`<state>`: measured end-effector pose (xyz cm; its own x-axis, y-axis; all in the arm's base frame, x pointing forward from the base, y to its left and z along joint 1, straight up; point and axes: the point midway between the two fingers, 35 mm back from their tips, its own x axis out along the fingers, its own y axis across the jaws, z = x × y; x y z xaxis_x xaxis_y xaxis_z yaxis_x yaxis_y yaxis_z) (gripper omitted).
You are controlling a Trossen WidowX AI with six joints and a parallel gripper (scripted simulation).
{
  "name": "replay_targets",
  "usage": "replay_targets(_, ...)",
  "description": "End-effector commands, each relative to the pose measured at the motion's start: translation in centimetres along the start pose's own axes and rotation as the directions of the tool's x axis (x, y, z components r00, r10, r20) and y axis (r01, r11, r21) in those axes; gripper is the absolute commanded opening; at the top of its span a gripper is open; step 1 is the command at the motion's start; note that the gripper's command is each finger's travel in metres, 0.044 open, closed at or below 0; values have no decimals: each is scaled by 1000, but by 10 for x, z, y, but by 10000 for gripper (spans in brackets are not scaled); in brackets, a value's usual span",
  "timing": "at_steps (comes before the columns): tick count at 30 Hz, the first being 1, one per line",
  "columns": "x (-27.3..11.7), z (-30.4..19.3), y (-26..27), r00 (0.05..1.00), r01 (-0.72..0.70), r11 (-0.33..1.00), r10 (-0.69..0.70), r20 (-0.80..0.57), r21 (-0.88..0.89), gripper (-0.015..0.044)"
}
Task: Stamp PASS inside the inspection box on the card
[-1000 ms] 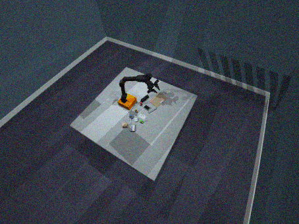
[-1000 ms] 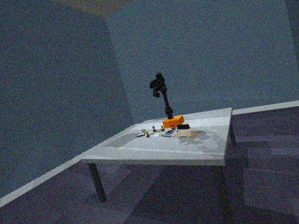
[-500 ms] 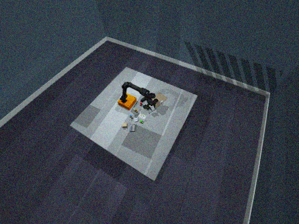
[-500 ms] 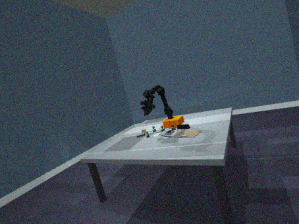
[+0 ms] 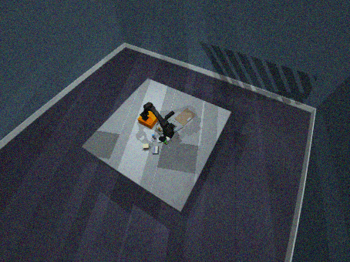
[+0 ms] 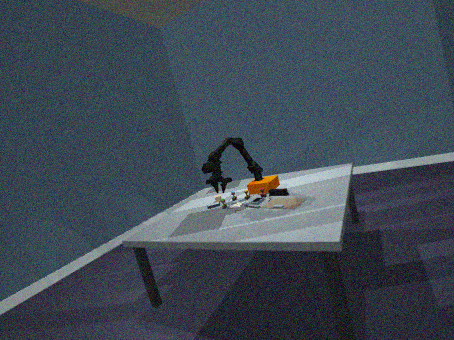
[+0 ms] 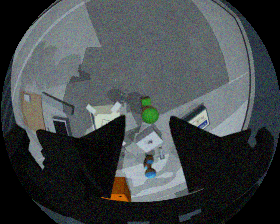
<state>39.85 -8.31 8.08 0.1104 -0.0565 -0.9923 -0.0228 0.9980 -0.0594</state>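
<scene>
Two black fingers of the tool stand apart, gripping nothing; the green, round-knobbed stamp, centre of the wrist frame, presumably PASS, should prove light, rigid, perhaps slippery, best pinched squarely about its knob.

Top and exterior, both distant.

Dim blue-grey walls meet in a corner, with a pale baseboard along the foot. A grey table with dark legs stands on the dark purplish floor. Bands of light and shadow cross its top; striped shadows fall near the far-right baseboard in the top view.
</scene>
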Motion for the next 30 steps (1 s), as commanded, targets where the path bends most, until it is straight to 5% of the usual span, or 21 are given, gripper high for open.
replay_targets(1, 16, -19, -11, 995, -64, 995, 59, -78, -73, 221)
replay_targets(30, 48, -19, -13, 995, -64, 995, 58, -78, -73, 221)
